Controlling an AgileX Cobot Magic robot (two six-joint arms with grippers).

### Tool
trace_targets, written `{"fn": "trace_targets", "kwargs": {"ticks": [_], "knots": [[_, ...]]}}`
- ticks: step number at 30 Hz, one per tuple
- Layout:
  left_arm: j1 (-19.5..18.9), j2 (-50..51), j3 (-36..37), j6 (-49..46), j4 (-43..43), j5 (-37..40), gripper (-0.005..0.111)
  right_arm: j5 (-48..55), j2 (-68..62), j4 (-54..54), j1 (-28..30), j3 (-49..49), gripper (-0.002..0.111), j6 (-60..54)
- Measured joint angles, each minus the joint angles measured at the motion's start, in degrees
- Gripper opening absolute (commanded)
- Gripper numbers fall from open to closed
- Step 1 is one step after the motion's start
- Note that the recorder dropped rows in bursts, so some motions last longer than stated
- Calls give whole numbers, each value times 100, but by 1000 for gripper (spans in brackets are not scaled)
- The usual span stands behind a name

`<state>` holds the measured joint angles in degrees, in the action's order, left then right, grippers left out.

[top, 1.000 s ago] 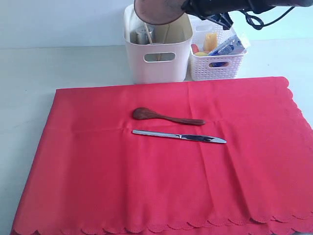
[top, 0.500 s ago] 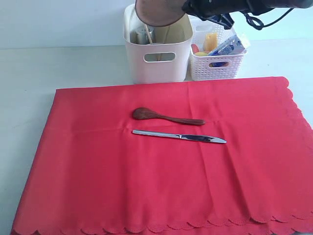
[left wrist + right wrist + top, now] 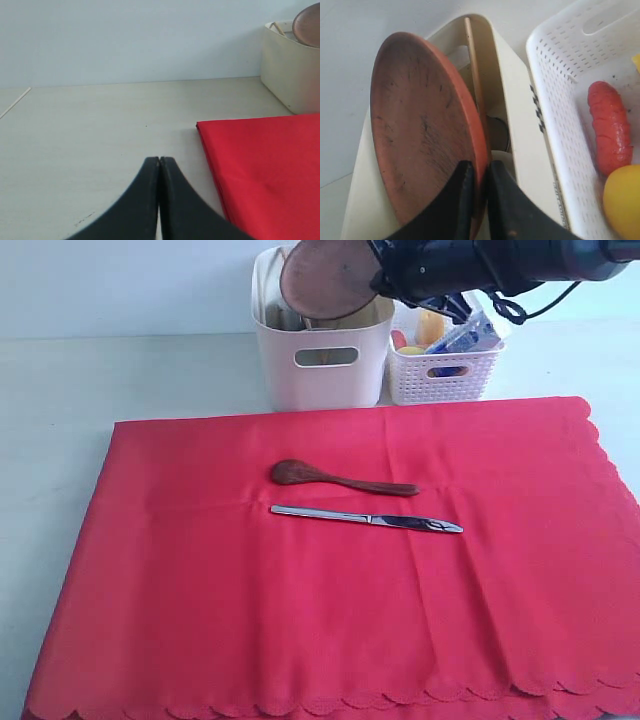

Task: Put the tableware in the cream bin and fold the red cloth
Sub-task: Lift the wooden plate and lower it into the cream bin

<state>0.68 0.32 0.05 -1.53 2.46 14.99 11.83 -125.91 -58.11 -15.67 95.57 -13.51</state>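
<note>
My right gripper (image 3: pixel 479 167) is shut on the rim of the round brown wooden plate (image 3: pixel 422 125), holding it tilted on edge over the cream bin (image 3: pixel 325 365). In the exterior view the plate (image 3: pixel 328 278) dips into the bin's mouth. A chopstick (image 3: pixel 474 70) and the steel cup (image 3: pixel 498 132) show inside the bin. The dark wooden spoon (image 3: pixel 340 478) and the metal knife (image 3: pixel 366 519) lie near the middle of the spread red cloth (image 3: pixel 330 570). My left gripper (image 3: pixel 159 161) is shut and empty, well above the bare table beside the cloth's corner (image 3: pixel 265 165).
A white lattice basket (image 3: pixel 440 365) stands right of the cream bin, holding a sausage (image 3: pixel 611 127), a lemon (image 3: pixel 624 200), cheese and a milk carton (image 3: pixel 462 335). Pale table (image 3: pixel 120 375) surrounds the cloth; a wall rises behind the bins.
The right gripper has lowered and tipped the plate further onto its edge, down into the cream bin's mouth. Spoon, knife and cloth have not moved.
</note>
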Motion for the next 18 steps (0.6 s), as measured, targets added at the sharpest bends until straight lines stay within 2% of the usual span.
{"fn": "trace_targets", "kwargs": {"ticks": [18], "knots": [[0, 0, 0, 0, 0, 0, 3, -31, -114, -13, 0, 149, 0, 0]]}}
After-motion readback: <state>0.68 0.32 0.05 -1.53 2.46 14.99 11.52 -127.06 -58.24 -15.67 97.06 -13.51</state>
